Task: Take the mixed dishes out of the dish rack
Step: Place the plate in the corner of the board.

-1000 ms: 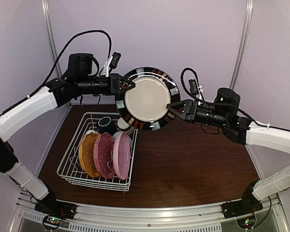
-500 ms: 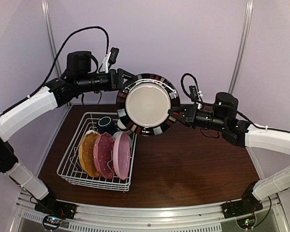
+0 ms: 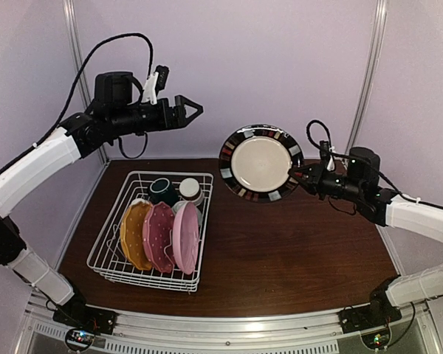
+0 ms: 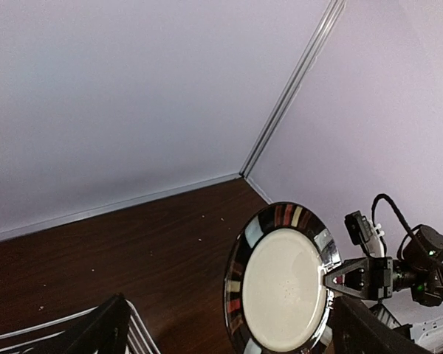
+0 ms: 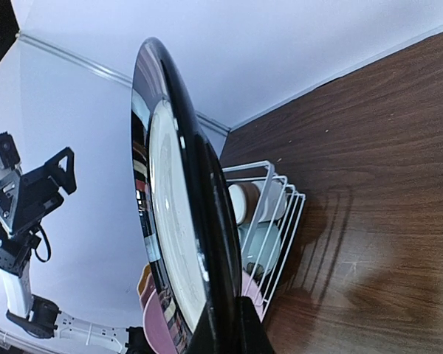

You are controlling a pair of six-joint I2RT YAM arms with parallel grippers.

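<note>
Viewing from above, left gripper (image 3: 192, 114): jaws spread wide with nothing in them, raised well above the far end of the dish rack (image 3: 144, 279).
Top view, right gripper (image 3: 297, 175): clamped tight on the right rim of the dark-rimmed plate (image 3: 260, 162).
Top view, held plate: upright in the air, cream face toward the camera, clear of the table (image 3: 303, 251) and to the right of the rack.
Top view, rack contents: I count a yellow plate (image 3: 135, 234), a red-pink plate (image 3: 159, 236) and a light pink plate (image 3: 186, 236) standing on edge side by side in the near slots. A dark green cup (image 3: 162, 190) and a pale cup (image 3: 190, 189) sit behind them.
Left wrist view, own fingers (image 4: 96, 332): tips at the two lower corners, far apart, nothing between them.
Left wrist view, plate: in mid-air beyond my fingers, pinched at its right edge by the right gripper.
Right wrist view, plate: edge-on and upright, its rim seated between my closed fingers at the bottom of the frame.
Right wrist view, background: the rack stands on the brown table beyond the plate. The left gripper is far off at the left, spread open.
</note>
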